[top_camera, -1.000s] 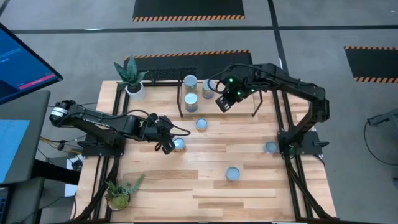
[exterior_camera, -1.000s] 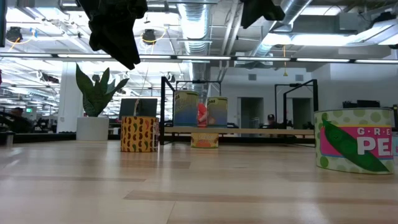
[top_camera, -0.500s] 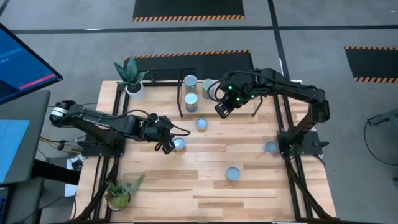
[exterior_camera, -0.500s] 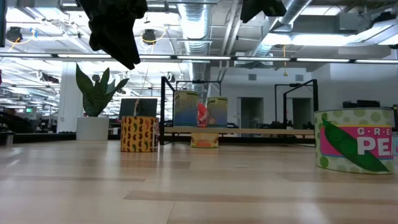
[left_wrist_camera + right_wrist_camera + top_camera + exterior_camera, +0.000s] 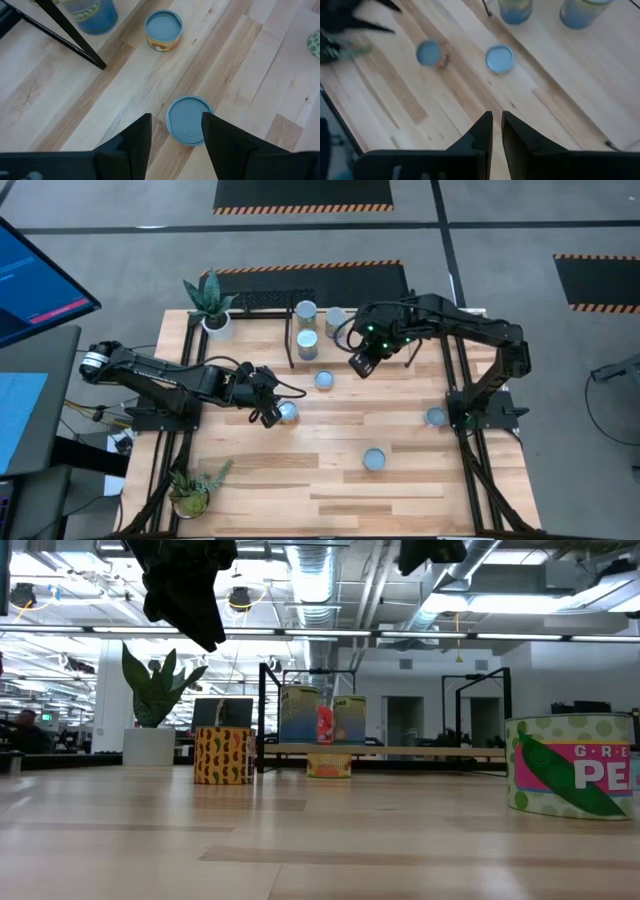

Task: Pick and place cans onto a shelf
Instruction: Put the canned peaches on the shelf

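**Left arm lining up on a loose can**

The left gripper [image 5: 172, 131] hovers with fingers apart, well above a can [image 5: 188, 120] on the tabletop [image 5: 330, 480], in front of the shelf [image 5: 355, 340]. Best to descend straight and centred before closing. The right gripper [image 5: 497, 125], fingers nearly together and empty, hangs at the shelf's front edge, three cans [image 5: 308, 344] standing there.

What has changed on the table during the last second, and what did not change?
The right gripper moved off the light-wood shelf toward the table's middle, holding nothing, its fingers nearly closed. The left gripper stayed open high above a silver-topped can. The three cans on the shelf and the other loose cans did not move.
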Controlling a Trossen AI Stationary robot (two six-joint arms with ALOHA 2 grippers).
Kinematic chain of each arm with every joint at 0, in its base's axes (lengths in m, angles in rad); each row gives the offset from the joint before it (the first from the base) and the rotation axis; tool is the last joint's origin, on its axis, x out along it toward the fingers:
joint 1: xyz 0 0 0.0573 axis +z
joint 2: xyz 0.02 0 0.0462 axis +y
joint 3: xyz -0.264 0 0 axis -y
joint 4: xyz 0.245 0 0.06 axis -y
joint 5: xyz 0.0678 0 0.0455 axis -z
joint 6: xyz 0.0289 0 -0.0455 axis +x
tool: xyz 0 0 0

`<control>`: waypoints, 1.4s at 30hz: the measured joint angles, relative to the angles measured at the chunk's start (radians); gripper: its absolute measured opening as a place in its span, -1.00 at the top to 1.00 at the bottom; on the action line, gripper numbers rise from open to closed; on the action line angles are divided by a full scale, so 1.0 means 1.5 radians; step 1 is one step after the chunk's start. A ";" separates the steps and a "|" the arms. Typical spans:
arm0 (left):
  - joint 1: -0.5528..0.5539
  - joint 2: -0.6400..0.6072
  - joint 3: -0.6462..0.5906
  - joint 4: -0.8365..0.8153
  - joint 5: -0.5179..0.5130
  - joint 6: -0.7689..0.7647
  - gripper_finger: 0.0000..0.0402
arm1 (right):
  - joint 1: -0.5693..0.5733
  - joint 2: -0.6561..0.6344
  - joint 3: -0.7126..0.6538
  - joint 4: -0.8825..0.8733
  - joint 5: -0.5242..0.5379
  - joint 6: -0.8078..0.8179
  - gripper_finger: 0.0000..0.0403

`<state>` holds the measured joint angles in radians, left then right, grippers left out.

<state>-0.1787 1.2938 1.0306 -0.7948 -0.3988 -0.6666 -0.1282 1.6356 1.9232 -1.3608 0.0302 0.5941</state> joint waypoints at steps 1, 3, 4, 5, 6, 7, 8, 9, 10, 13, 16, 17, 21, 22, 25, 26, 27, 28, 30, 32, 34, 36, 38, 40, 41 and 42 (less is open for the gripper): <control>0.000 0.000 0.000 0.000 0.000 0.000 0.19 | 0.005 0.000 0.000 -0.010 0.002 -0.012 0.67; 0.000 0.000 0.000 0.000 0.000 0.000 0.19 | 0.016 0.000 0.000 -0.026 0.013 -0.029 0.67; 0.000 0.000 0.000 0.000 0.000 0.000 0.19 | 0.022 0.000 0.000 -0.030 0.017 -0.038 0.67; 0.000 0.000 0.000 0.000 0.000 0.000 0.19 | 0.027 0.000 0.000 -0.032 0.019 -0.047 0.67; 0.000 0.000 0.000 0.000 0.000 0.000 0.19 | 0.033 0.000 0.000 -0.034 0.022 -0.053 0.67; 0.000 0.000 0.000 0.000 0.000 0.000 0.19 | 0.038 0.000 0.000 -0.033 0.028 -0.059 0.67; 0.000 0.000 0.000 0.000 0.000 0.000 0.19 | 0.043 0.000 0.000 -0.033 0.033 -0.067 0.67; 0.000 0.000 0.000 0.000 0.000 0.000 0.19 | 0.047 0.000 0.000 -0.033 0.036 -0.075 0.67; 0.000 0.000 0.000 0.000 0.000 0.000 0.19 | 0.050 0.000 0.000 -0.034 0.037 -0.082 0.67; 0.000 0.000 0.000 0.000 0.000 0.000 0.19 | 0.066 0.000 0.000 -0.034 0.038 -0.085 0.67; 0.000 0.000 0.000 0.000 -0.004 0.000 0.19 | 0.088 0.000 0.000 -0.034 0.040 -0.088 0.67; 0.000 0.000 0.000 0.000 -0.005 0.000 0.19 | 0.096 0.000 0.000 -0.034 0.046 -0.088 0.67; 0.000 0.000 0.000 0.000 -0.002 0.000 0.19 | 0.135 0.000 0.000 -0.035 0.102 -0.054 0.67; 0.000 0.000 0.000 0.000 -0.004 -0.004 0.19 | 0.145 0.000 0.000 -0.035 0.113 -0.044 0.67; 0.000 0.000 0.000 0.003 -0.001 -0.045 0.19 | 0.170 0.000 -0.016 -0.026 0.121 -0.030 0.67; 0.000 0.000 0.000 0.004 -0.004 -0.058 0.19 | 0.176 0.000 -0.027 -0.025 0.121 -0.027 0.67; 0.000 0.000 0.000 0.007 -0.014 -0.070 0.19 | 0.183 0.001 -0.038 -0.028 0.121 -0.017 0.67; 0.000 0.000 0.000 0.015 -0.020 -0.084 0.19 | 0.190 0.001 -0.051 -0.030 0.121 -0.004 0.67; 0.000 0.000 0.000 0.028 -0.021 -0.121 0.19 | 0.203 0.001 -0.082 -0.032 0.121 0.024 0.67; 0.000 0.000 0.000 0.039 -0.023 -0.148 0.19 | 0.219 0.001 -0.115 -0.036 0.120 0.060 0.67; 0.000 0.000 0.000 0.052 -0.024 -0.162 0.19 | 0.237 0.001 -0.142 -0.037 0.116 0.093 0.67; 0.000 0.000 0.000 0.063 -0.024 -0.162 0.19 | 0.257 0.001 -0.169 -0.029 0.103 0.119 0.67; 0.000 0.000 0.000 0.075 -0.024 -0.151 0.19 | 0.277 0.001 -0.196 -0.019 0.088 0.139 0.67; 0.000 0.000 0.000 0.080 -0.025 -0.146 0.19 | 0.296 0.001 -0.223 -0.001 0.080 0.159 0.67; 0.000 0.000 0.000 0.083 -0.029 -0.145 0.19 | 0.305 0.001 -0.236 0.006 0.082 0.171 0.67; 0.000 0.000 0.000 0.083 -0.034 -0.145 0.19 | 0.312 0.001 -0.244 0.005 0.089 0.184 0.67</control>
<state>-0.1790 1.2938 1.0306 -0.6700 -0.4505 -0.8845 0.3401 1.6370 1.5573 -1.3526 0.1635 0.8707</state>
